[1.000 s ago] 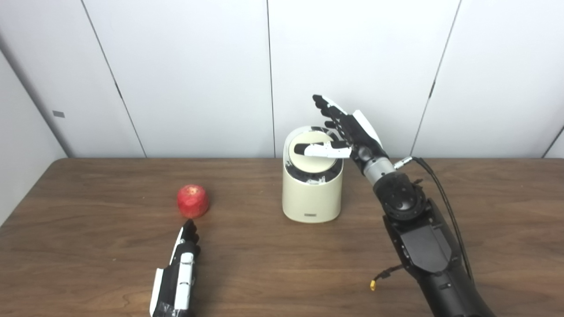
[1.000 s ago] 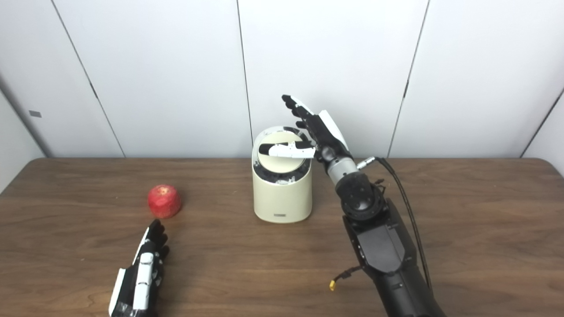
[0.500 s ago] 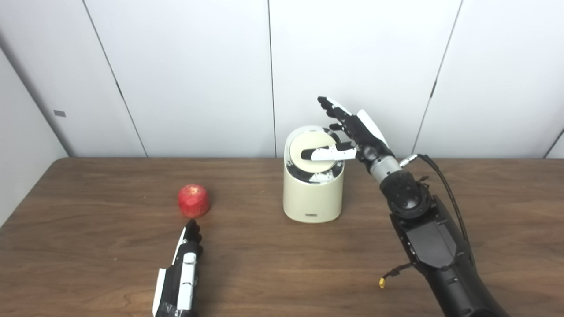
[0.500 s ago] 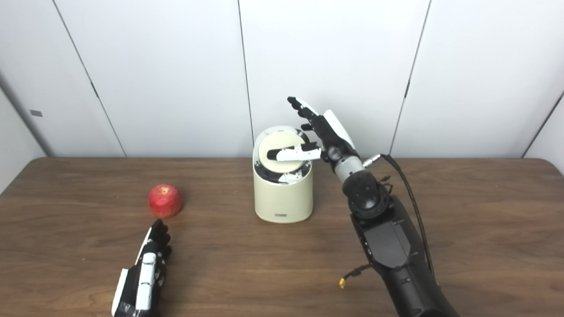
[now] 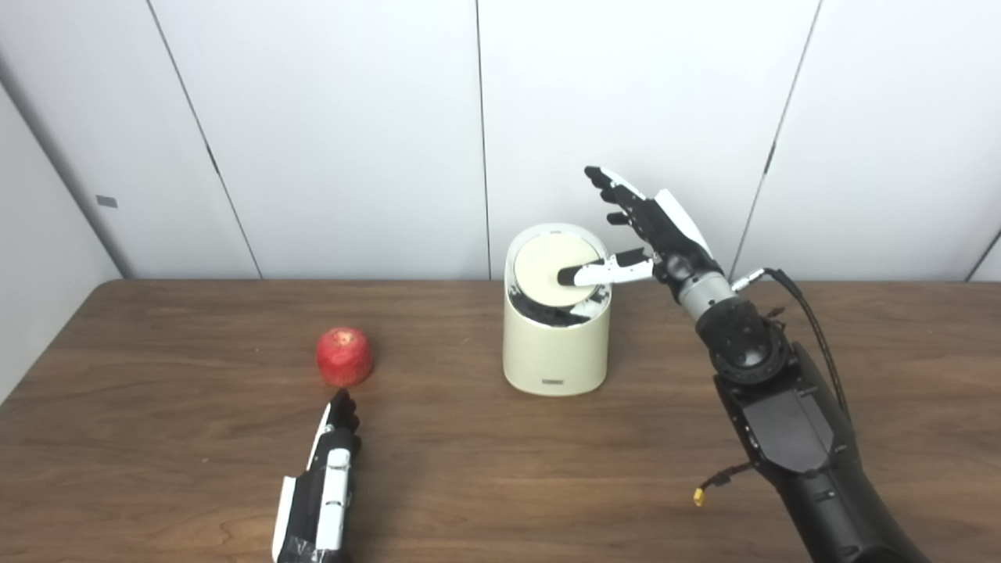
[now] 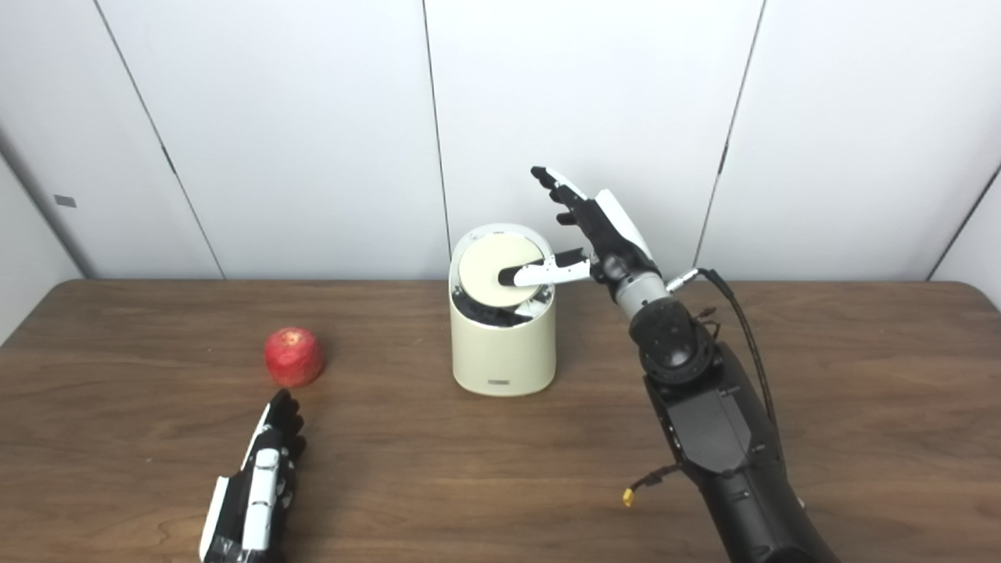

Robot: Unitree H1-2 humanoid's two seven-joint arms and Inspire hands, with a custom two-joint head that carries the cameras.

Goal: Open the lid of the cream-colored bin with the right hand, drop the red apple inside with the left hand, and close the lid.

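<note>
The cream-colored bin (image 5: 556, 348) stands mid-table near the back wall. Its round lid (image 5: 551, 267) is shut, with dark reflections on the shiny front rim. My right hand (image 5: 649, 227) is open to the bin's upper right, fingers pointing up-left, and its thumb (image 5: 606, 274) reaches over the lid's right edge. The red apple (image 5: 343, 356) sits on the table left of the bin. My left hand (image 5: 326, 477) hovers above the table just in front of the apple, fingers straight, holding nothing.
The brown wooden table (image 5: 500, 469) runs across the view, backed by white wall panels. A black cable (image 5: 813, 328) hangs from my right forearm, with a small yellow connector (image 5: 697, 494) dangling by the table.
My right hand and arm have shifted to the right, the thumb sliding from the left part of the lid to its middle. The lid has not moved. The left hand and apple are unmoved.
</note>
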